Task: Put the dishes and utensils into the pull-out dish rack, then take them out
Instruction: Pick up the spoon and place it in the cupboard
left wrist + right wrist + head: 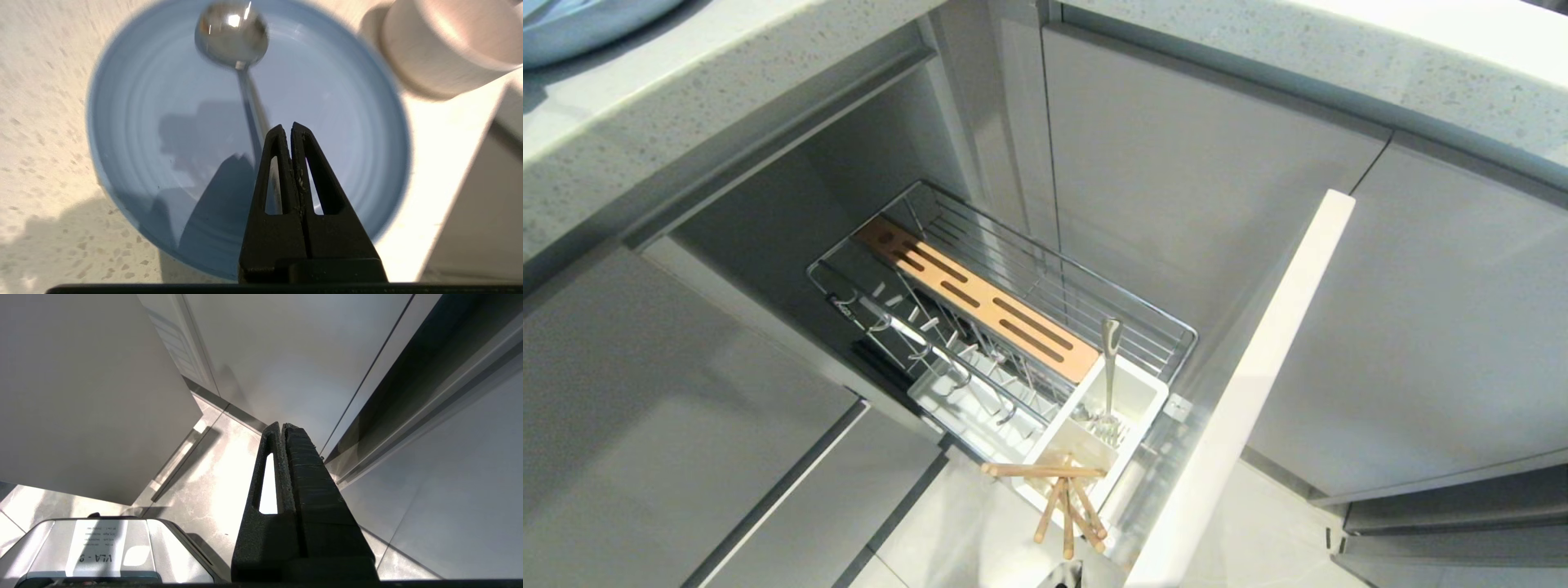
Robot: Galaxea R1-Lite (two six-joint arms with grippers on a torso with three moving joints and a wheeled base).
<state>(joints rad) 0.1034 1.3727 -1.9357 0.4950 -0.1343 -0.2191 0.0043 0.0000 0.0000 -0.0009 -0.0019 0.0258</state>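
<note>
Resting in the blue plate [171,122] on the tabletop [41,122], spoon [233,36] handle passes beneath the left hand [288,130], which is closed and empty. Bowl [449,45] beside, partly cropped. Right hand [282,428] closed, empty, near floor.

Speckled countertop [41,122], light-blue plate [163,102] resting on it, cream-white bowl [449,49] just beside
</note>
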